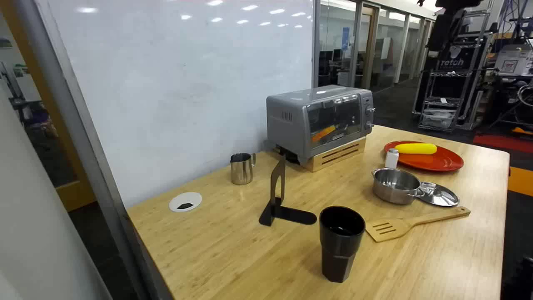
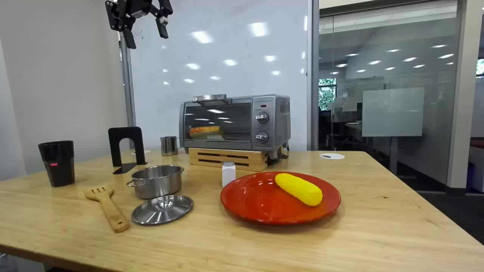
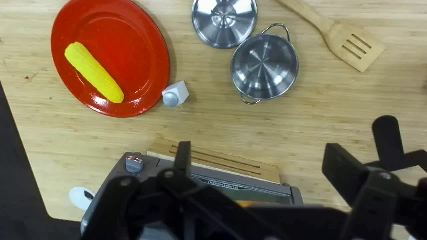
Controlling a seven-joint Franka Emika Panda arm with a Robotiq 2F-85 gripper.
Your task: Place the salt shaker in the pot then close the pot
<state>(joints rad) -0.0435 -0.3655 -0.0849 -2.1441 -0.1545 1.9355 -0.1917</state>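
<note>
- While the blk tumbler [image 2: 57, 164] stood upright at far L of the tabletop [image 2: 359, 226] in an exterior view, only a v. wide sweep risked tipping it.
- Wooden spatula [image 2: 110, 210]: lay flat; low risk unless smth got dragged sideways into it.
- Pincer [image 2: 147, 41]: hung high, jaws spread, nothing b/w them. Long descent ahead, so bad centring was prob. the first risk.
- Pot [image 2: 158, 183]: upright, uncovered, bare inside per wrist view. Letting go too high could've bounced the load out.
- Lid [image 2: 162, 210]: lay off, just beside the pot, contact unclear. Handle was hard to make out; thin edge might've slipped.
- Salt shaker [image 2: 228, 175]: stood upright just beside the red plate [image 2: 249, 200] (touching? couldn't tell). Tight gap, so a skewed approach might've struck the plate's rim & toppled it. Looked abt as tall as the pot; left standing inside, it could've propped the lid.
- Corn [image 2: 298, 189]: sat on the plate, far R; bumped, it might've rolled.
</note>
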